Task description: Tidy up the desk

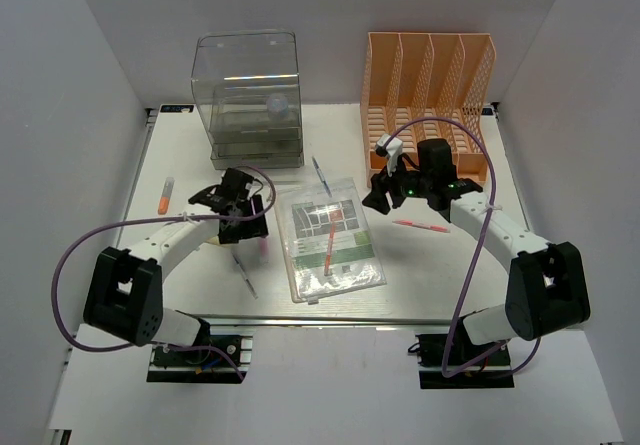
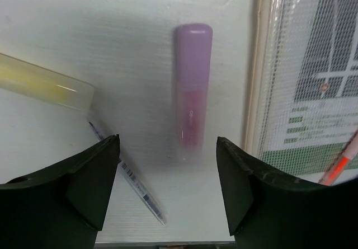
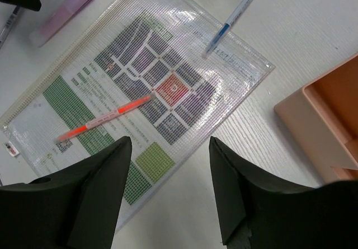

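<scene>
Left gripper (image 2: pixel 168 148) is wide open over a pink marker (image 2: pixel 192 87), gripping nothing. Right gripper (image 3: pixel 170 148) is open too and empty, above the plastic pouch (image 3: pixel 168 53) near the middle of the desk (image 2: pixel 112 25).

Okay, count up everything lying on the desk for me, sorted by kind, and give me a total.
Pens: 4 (blue pen, orange pen, red pen, clear pen)
Markers: 3 (orange marker, purple marker, yellow marker)
Pouch: 1
Drawer box: 1
File rack: 1
Total: 10
</scene>
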